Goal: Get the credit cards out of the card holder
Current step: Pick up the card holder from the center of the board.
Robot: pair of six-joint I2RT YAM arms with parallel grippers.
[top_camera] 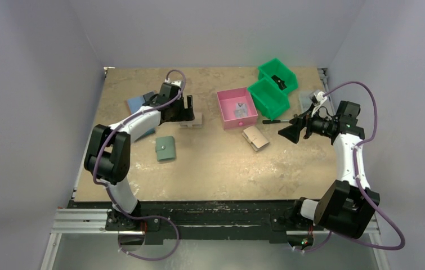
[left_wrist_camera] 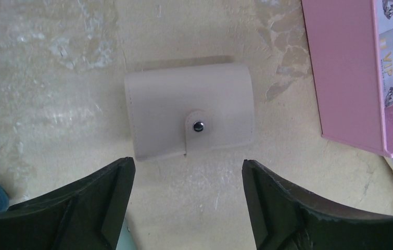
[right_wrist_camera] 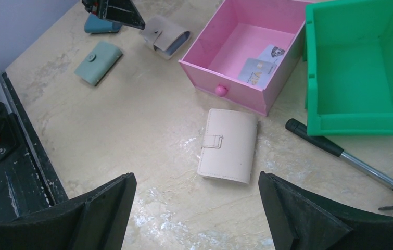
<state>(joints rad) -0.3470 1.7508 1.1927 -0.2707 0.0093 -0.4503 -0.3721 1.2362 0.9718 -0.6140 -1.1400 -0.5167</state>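
The card holder (left_wrist_camera: 189,112) is beige with a small snap tab. It lies closed and snapped on the table, just ahead of my left gripper (left_wrist_camera: 186,164), which is open and empty above the table. The holder also shows in the top view (top_camera: 194,119) and the right wrist view (right_wrist_camera: 165,34). Any credit cards inside it are hidden. My right gripper (right_wrist_camera: 197,177) is open and empty, held above the table at the right (top_camera: 287,133), far from the holder.
A pink drawer box (top_camera: 236,108) right of the holder has two cards (right_wrist_camera: 261,67) in it. A tan folded wallet (right_wrist_camera: 228,146), a teal holder (top_camera: 165,148), a blue holder (top_camera: 142,102), a hammer (right_wrist_camera: 350,156) and two green bins (top_camera: 269,97) are on the table.
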